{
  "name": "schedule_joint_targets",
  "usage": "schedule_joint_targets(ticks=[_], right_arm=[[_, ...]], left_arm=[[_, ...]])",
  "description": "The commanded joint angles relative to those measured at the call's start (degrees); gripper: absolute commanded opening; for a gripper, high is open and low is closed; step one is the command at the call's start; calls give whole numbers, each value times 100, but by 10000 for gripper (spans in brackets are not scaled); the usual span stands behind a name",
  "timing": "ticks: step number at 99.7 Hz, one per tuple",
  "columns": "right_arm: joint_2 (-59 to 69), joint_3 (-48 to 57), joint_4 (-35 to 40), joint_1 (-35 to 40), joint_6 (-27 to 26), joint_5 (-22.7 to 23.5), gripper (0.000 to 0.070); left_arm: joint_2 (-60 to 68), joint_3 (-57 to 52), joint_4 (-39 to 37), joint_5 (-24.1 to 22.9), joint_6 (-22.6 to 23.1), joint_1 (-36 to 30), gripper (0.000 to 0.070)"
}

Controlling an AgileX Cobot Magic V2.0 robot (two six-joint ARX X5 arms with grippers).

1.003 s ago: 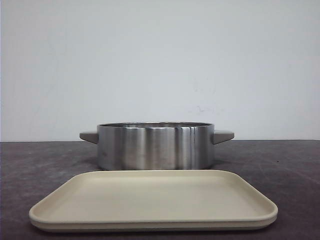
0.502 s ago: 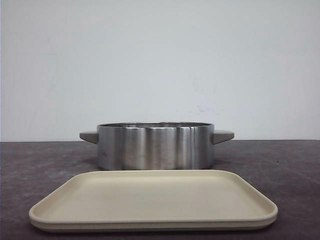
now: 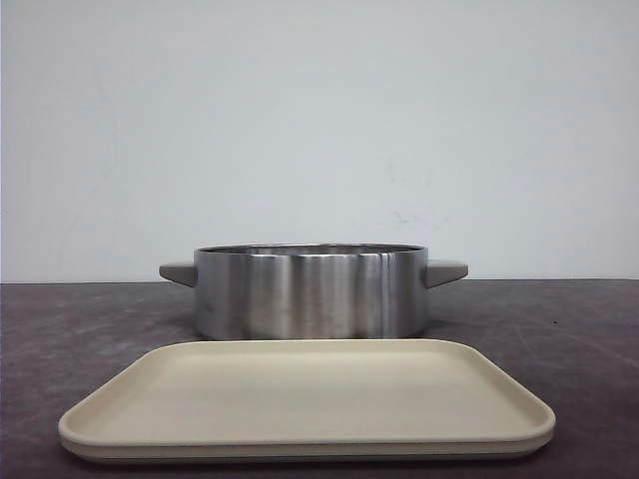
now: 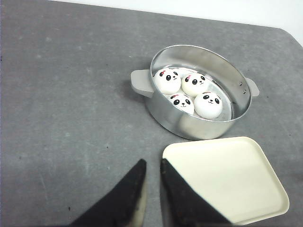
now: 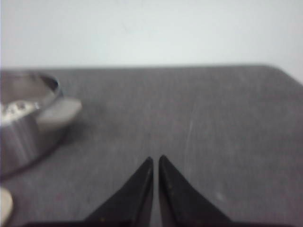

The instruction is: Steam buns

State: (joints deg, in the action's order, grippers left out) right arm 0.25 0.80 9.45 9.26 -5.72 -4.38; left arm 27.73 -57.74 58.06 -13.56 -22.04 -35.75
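Four buns (image 4: pixel 189 92) in pot (image 4: pixel 189 127) (apart from jaws) | both jaws closed, empty

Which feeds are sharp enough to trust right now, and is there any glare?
Left wrist view: sharp, the buns clear in the pot. Right wrist view: soft, blurred throughout. Front view: sharp, bright streaks of glare on the pot wall, tray evenly lit.

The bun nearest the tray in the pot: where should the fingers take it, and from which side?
Probably from straight above, fingers across the domed sides of that bun. The steel pot wall blocks a sideways approach, and three other buns crowd it, so use the freer sides.
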Motion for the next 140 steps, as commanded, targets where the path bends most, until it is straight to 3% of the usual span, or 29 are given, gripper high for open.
schedule_joint_targets(ticks=[1, 20, 121, 130, 140], right_arm=[[-4, -11, 72, -7, 83, 55, 13], [-4, -11, 66, 0, 343, 146, 13], [-4, -11, -42, -17, 339, 138, 13], [-4, -11, -42, -17, 339, 140, 13], [-4, -11, -42, -17, 339, 138, 13]], left_arm=[[20, -79, -61, -15, -7, -37, 0], [20, -79, -61, -15, -7, -37, 0], [20, -79, -59, -15, -2, -37, 0], [15, -79, -92, -160, 337, 44, 0], [0, -20, -87, -297, 350, 330, 0]])
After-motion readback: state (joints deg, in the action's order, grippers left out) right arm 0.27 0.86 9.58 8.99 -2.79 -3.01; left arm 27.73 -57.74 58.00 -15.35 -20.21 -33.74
